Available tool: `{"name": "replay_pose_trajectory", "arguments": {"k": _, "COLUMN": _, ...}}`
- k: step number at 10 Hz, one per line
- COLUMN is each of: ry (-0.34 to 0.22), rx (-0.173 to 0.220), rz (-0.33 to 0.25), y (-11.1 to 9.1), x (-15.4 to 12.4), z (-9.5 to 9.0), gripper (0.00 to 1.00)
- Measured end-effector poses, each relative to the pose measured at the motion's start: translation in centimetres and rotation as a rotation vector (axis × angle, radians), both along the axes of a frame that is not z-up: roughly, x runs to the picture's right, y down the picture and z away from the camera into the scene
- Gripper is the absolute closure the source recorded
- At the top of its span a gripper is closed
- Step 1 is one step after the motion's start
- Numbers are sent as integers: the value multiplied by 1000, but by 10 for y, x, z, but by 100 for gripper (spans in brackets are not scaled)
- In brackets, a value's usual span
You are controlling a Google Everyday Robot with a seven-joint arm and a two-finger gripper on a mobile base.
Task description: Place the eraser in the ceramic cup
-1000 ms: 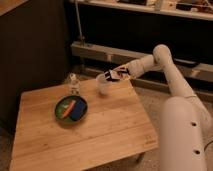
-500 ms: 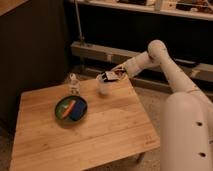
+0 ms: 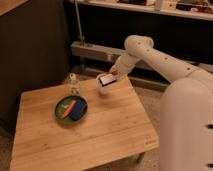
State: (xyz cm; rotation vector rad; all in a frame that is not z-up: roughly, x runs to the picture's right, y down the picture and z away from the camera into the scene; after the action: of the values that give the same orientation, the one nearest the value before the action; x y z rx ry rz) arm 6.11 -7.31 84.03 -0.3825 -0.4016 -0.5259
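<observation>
One gripper [image 3: 106, 80] hangs just above centre frame, over the far edge of the wooden table [image 3: 105, 132], jaws pinching the eraser [image 3: 106, 79] directly over the ceramic cup [image 3: 104, 90]. Left of it stand a small white bottle [image 3: 74, 83] and a green plate [image 3: 61, 107] holding a blue block [image 3: 77, 110]. Bare wood fills the lower frame; dark shelving stands behind.

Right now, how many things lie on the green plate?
2, as far as I can see. On the plate, the blue block lies right and the orange piece beside it, left. The gripper, shut on the eraser, is over the cup.
</observation>
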Motion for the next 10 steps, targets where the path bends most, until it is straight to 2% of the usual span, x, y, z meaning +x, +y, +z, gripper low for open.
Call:
{"name": "replay_pose_trajectory", "arguments": {"k": 1, "ry": 50, "rx": 18, "rz": -23, "y": 0, "x": -1, "z": 5, "gripper": 100}}
{"name": "replay_pose_trajectory", "arguments": {"k": 2, "ry": 113, "rx": 22, "rz": -48, "y": 1, "x": 3, "z": 20, "gripper": 100}}
{"name": "replay_pose_trajectory", "arguments": {"k": 5, "ry": 172, "rx": 10, "rz": -56, "y": 3, "x": 14, "z": 37, "gripper": 100}}
{"name": "replay_pose_trajectory", "arguments": {"k": 10, "ry": 221, "rx": 7, "rz": -25, "y": -14, "x": 40, "z": 30, "gripper": 100}}
